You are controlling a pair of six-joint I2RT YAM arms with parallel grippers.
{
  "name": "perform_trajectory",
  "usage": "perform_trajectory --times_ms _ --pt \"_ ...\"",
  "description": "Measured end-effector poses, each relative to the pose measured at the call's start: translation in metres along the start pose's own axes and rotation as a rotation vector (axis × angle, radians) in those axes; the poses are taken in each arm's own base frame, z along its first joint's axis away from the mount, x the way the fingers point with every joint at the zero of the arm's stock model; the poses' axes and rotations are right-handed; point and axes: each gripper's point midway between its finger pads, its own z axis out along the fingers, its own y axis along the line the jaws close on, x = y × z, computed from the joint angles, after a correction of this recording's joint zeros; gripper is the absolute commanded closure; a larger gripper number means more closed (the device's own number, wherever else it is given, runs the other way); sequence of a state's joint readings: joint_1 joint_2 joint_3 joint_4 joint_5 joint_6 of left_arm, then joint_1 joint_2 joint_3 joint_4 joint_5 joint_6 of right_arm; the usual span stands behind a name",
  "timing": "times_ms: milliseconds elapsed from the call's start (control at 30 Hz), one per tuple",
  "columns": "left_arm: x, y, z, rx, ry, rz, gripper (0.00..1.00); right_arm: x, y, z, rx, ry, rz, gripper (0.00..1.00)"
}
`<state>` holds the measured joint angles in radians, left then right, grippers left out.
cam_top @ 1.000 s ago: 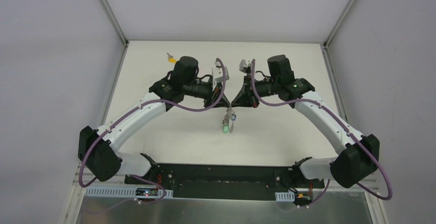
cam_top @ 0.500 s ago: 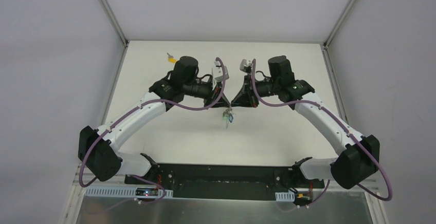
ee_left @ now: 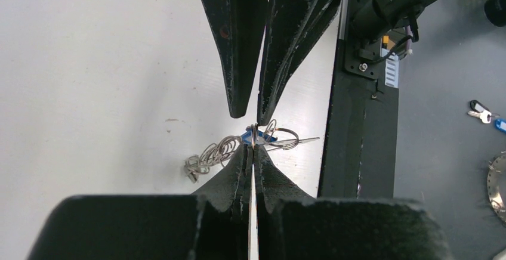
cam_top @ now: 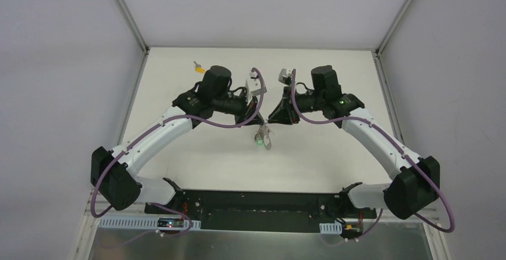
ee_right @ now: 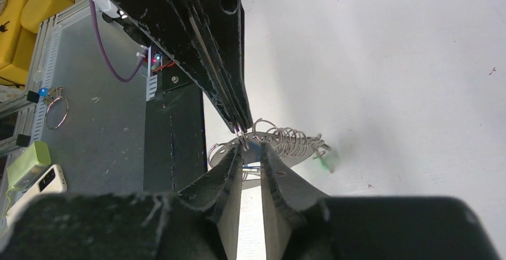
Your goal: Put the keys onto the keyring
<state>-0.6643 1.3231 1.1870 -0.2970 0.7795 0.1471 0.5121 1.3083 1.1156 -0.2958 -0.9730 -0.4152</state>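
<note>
My two grippers meet tip to tip above the middle of the table. My left gripper [cam_top: 258, 118] [ee_left: 253, 146] is shut on a thin wire ring of the keyring [cam_top: 263, 133] [ee_right: 286, 144], a silver bunch of loops hanging below the fingertips. My right gripper [cam_top: 271, 117] [ee_right: 250, 152] is slightly open and empty, close to a blue-headed key [ee_right: 254, 149] [ee_left: 248, 136]; its blade [ee_left: 301, 142] sticks out sideways. A green-headed key [cam_top: 260, 144] [ee_right: 325, 163] dangles at the bunch's low end. A yellow-orange key [cam_top: 198, 67] lies on the table at the far left.
The black base rail [cam_top: 256, 203] runs along the near table edge. White enclosure walls and metal posts [cam_top: 126, 12] stand on three sides. Off the table, spare keys [ee_left: 481, 114] and a loose ring [ee_right: 55, 110] lie on a grey surface.
The hanging bunch has swung: it hung lower a second ago, bunched up short, and now hangs between. Both arms have barely moved.
</note>
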Motion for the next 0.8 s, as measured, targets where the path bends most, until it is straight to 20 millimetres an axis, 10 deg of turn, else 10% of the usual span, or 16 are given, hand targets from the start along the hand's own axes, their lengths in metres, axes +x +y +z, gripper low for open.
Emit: perform_trajectory --times_ms 800 --pt "0.063 0.025 -0.052 -0.195 0.342 0.707 1.00 0.015 -0.010 0.001 0.010 0.029 -0.013 0.79"
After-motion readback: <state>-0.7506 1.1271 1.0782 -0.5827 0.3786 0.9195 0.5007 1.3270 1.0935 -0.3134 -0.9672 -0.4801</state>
